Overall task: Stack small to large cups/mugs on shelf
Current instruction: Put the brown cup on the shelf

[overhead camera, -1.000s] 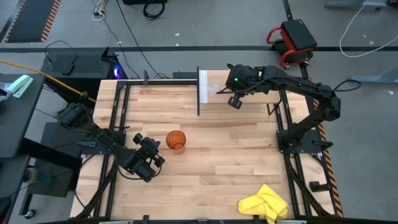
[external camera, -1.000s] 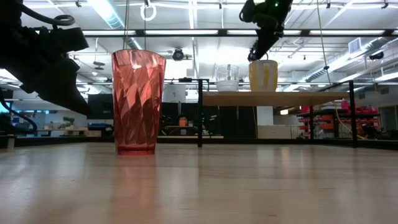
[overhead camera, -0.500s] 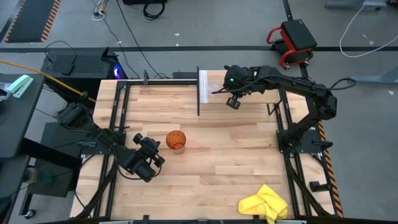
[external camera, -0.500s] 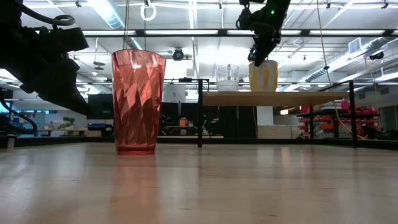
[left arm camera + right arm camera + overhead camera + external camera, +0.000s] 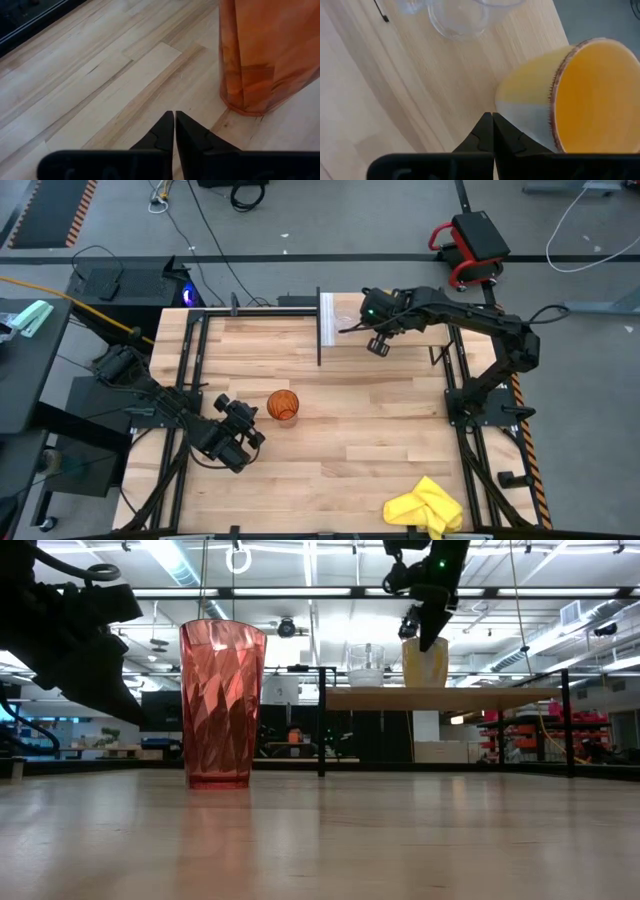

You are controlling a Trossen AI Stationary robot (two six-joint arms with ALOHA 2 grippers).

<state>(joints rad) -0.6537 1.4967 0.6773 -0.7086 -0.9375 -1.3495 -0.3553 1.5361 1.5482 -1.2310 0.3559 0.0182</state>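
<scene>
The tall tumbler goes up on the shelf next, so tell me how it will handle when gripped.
The tumbler is tall on a narrower base, so a high push would probably tip it. Its faceted, glossy wall may slip between fingers. It looks translucent and thin-walled, so likely light. The left gripper sits shut beside it.

Table centre: the tall amber faceted plastic tumbler [image 5: 283, 405] is the only obstacle; bare wood lies on all sides.
Left edge: the left gripper [image 5: 254, 437], fingers closed, sits just beside the tumbler.
Raised wooden shelf [image 5: 440, 695]: the small clear glass cup [image 5: 366, 665] and orange ceramic mug [image 5: 424, 662] fill its white-panel end.
Near right corner: crumpled yellow cloth [image 5: 425, 507].
</scene>
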